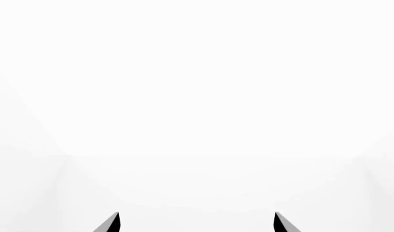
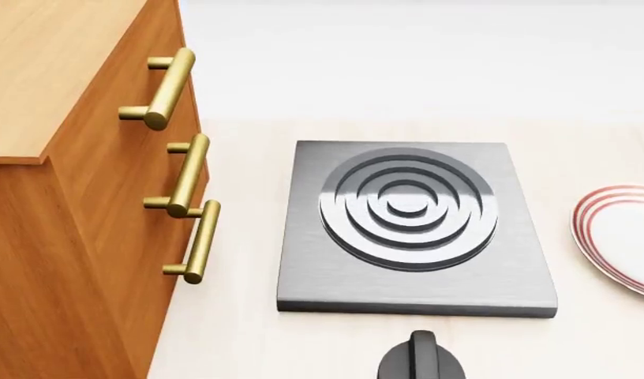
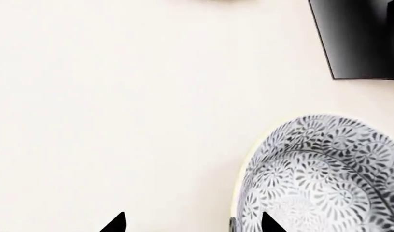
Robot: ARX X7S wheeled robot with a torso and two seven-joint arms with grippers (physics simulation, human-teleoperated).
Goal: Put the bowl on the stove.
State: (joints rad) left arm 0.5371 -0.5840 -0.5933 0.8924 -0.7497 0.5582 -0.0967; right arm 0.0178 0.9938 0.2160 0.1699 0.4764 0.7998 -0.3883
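Note:
The bowl [image 3: 326, 179], white with a fine grey leaf pattern, rests on the cream counter and shows only in the right wrist view. My right gripper [image 3: 191, 223] is open just above it. One fingertip [image 3: 269, 223] is over the bowl's inside and the other is over bare counter, so the rim lies between them. The stove [image 2: 417, 229] is a dark grey slab with raised rings in the middle of the head view; one corner of it shows in the right wrist view [image 3: 364, 38]. My left gripper [image 1: 197, 222] is open and empty, facing blank white. Neither gripper shows in the head view.
A wooden cabinet [image 2: 80, 197] with brass handles [image 2: 185, 174] stands left of the stove. A round black knob [image 2: 420, 359] sits on the counter in front of the stove. A white plate with red rim rings [image 2: 622, 237] lies at the right edge.

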